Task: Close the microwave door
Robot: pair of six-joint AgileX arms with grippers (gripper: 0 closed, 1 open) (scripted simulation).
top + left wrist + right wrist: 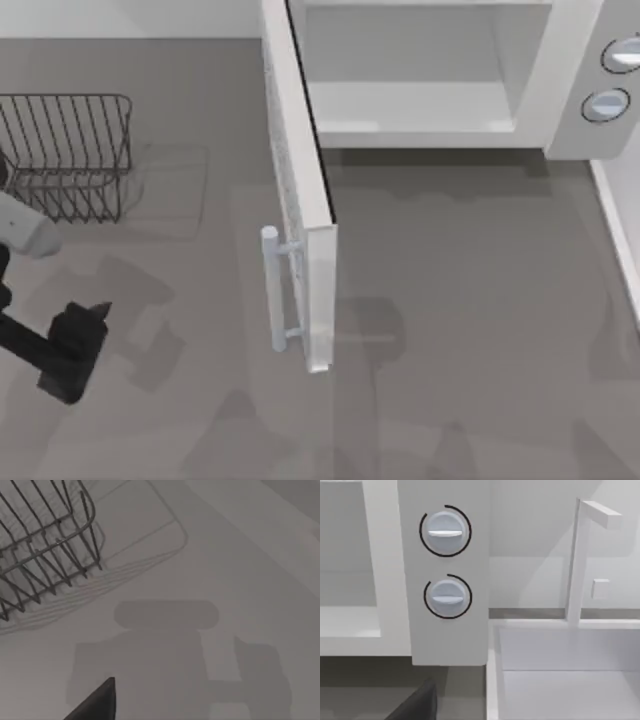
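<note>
Microwave door (300, 190) edge-on, swung open toward camera

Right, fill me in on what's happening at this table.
The microwave stands at the back with its door swung wide open, handle facing the left side. The left gripper hovers low at the table's left, near a wire rack, not touching the door. Nothing is closed yet.

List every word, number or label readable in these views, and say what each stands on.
None can be read. The microwave carries no writing; its two knobs have only plain arc marks round them. The door, wire rack and table are unmarked.
</note>
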